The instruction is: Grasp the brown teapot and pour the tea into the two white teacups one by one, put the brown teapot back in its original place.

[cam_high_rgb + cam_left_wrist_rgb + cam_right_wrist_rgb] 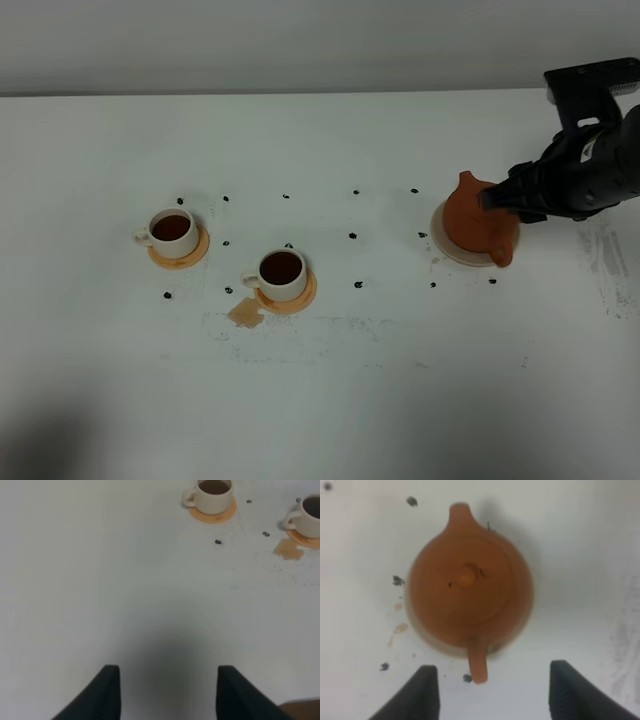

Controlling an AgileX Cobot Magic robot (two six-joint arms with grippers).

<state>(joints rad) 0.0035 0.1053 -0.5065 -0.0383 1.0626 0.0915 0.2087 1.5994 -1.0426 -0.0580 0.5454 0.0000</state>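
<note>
A: Exterior high first: we see the brown teapot [478,222] sitting on the beige coaster [443,246], its original place, at the right of the bench [330,380]. Our right gripper [497,198] is at the pot's handle side. The two white teacups [174,231] [281,272] stand on their orange coasters [186,257] well to the left, both dark with tea.

B: We also note a small tea puddle [245,314] on the bench just beside the nearer cup's coaster.

A: Left wrist next: our left gripper [167,690] has its fingers spread wide over bare bench, holding nothing. Both cups show far off, along with the puddle.

B: Right wrist last: we look straight down on the teapot, lid knob centred, handle pointing between our right fingers [427,687]. They stand wide apart, clear of the handle, gripping nothing.

A: What could go wrong, in our judgement?

B: The handle lies below the open fingers, so dipping back down could clip it and drag or turn the pot off its coaster. The pot also looks set towards one side of the coaster, so a nudge matters.
</note>
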